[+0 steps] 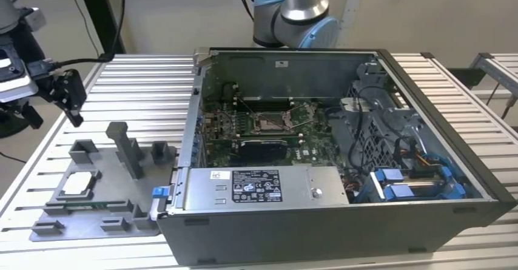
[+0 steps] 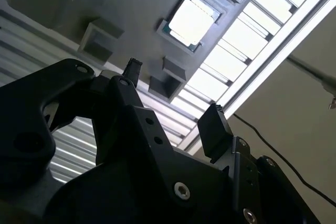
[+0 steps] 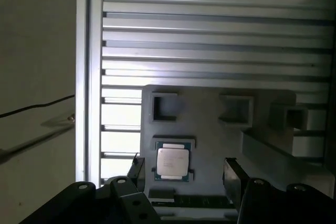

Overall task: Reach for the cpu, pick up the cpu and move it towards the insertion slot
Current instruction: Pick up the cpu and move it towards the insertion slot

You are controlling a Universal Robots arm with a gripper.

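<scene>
The cpu (image 1: 79,184), a pale silvery square with a thin green edge, lies flat in a recess of the grey fixture plate (image 1: 97,227) at the exterior view's left. My gripper (image 1: 71,103) hangs above and behind that plate, well clear of the chip. Both wrist views show its two black fingers spread apart with nothing between them: gripper (image 2: 173,100), gripper (image 3: 184,174). The cpu (image 2: 191,22) lies beyond the fingertips, apart from them, and the cpu (image 3: 172,163) appears roughly between the two tips. The insertion slot (image 1: 271,123), a silver-framed socket, sits on the green board inside the open computer case.
Grey blocks and a tall upright post (image 1: 128,151) stand on the fixture plate near the chip. The case wall (image 1: 196,109) rises between plate and socket. A power supply (image 1: 259,188) and blue cable clips (image 1: 404,185) fill the case's front. The slatted table edge (image 3: 89,77) runs close by.
</scene>
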